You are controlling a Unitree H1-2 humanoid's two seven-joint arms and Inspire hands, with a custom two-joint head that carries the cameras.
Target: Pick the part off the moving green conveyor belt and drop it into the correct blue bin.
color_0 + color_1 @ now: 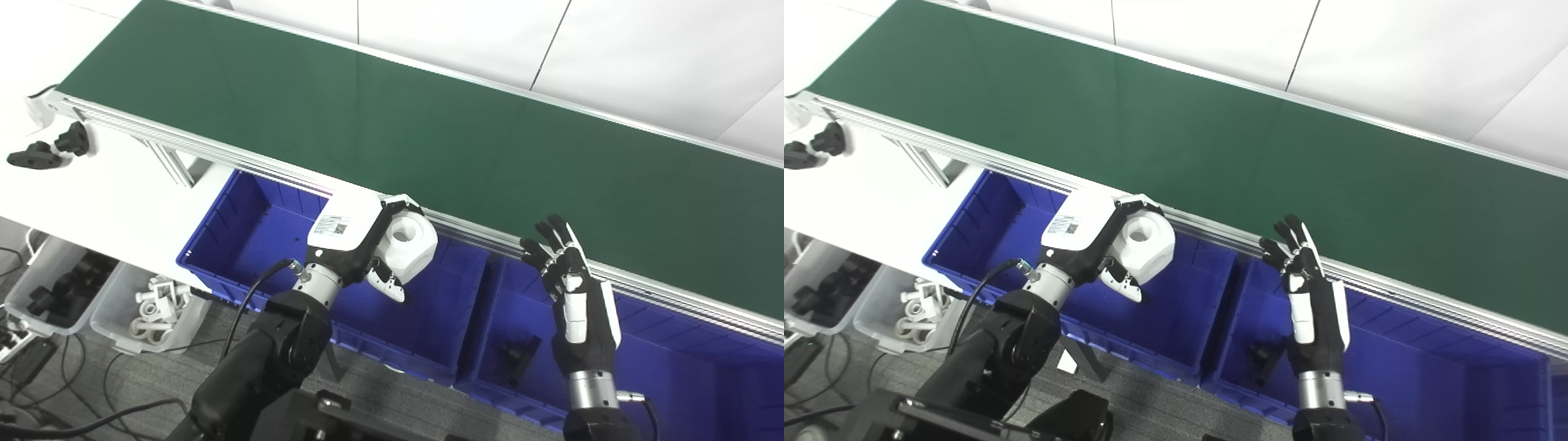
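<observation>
My left hand (355, 239) is shut on a white blocky part (409, 245) with a round hole in its top. It holds the part above the left blue bin (245, 226), just in front of the belt's near rail. The green conveyor belt (392, 128) runs diagonally across the view and carries nothing that I can see. My right hand (572, 294) is open, fingers spread and pointing up, over the middle blue bin (490, 373). A black part (517, 358) lies on that bin's floor.
A third blue bin (704, 380) sits at the right. Two clear tubs stand at the lower left, one with white parts (156, 306), one with black parts (55, 294). A black part (46, 150) lies on the white table by the belt's left end.
</observation>
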